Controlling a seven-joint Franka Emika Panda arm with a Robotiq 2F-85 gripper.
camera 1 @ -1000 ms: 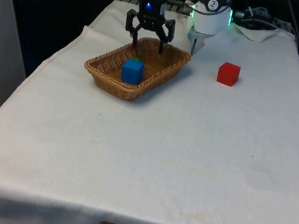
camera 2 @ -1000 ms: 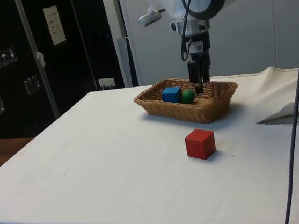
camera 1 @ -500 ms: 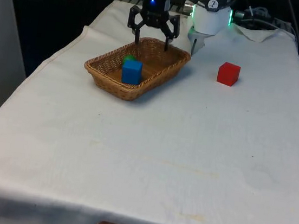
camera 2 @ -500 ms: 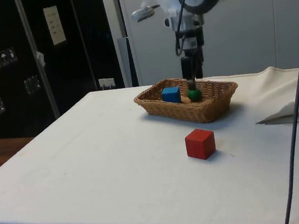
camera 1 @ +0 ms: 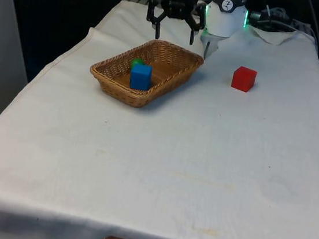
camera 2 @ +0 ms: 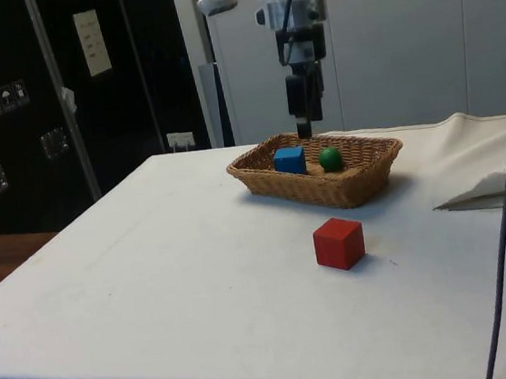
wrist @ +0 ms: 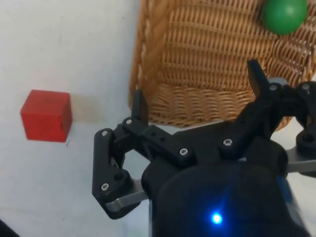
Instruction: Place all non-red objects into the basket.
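So the gripper (camera 1: 175, 33) is up in the air with its two fingers spread wide and nothing between them, hanging above the far end of the basket (camera 1: 117, 81) near the robot's base. In the side view the gripper (camera 2: 304, 129) sits just over the basket's (camera 2: 363, 188) back rim, fingertips clear of the wicker. From the wrist camera you can see the gripper (wrist: 195, 103) parted over the basket's (wrist: 148, 64) short end wall, with the weave showing between the fingers. Inside the basket there's a blue cube (camera 1: 141, 76) and a green ball (camera 1: 136, 63), close together; in the front view the ball peeks out at about 11 o'clock from the cube, partly hidden behind it. The side view shows them side by side, blue cube (camera 2: 290, 160) toward the picture's 9 o'clock and green ball (camera 2: 329, 158) right next to it at 3 o'clock, whether they touch I can't tell. The green ball (wrist: 283, 15) also shows on the basket floor in the wrist view. Outside the basket, a red cube (camera 1: 243, 78) sits alone on the white-clothed worktop (camera 1: 171, 167), at roughly 3 o'clock from the basket in the front view and well apart from it. In the side view the red cube (camera 2: 339, 243) is at about 6 o'clock from the basket, and the red cube (wrist: 46, 115) rests on bare cloth beside the basket's outer wall in the wrist view.
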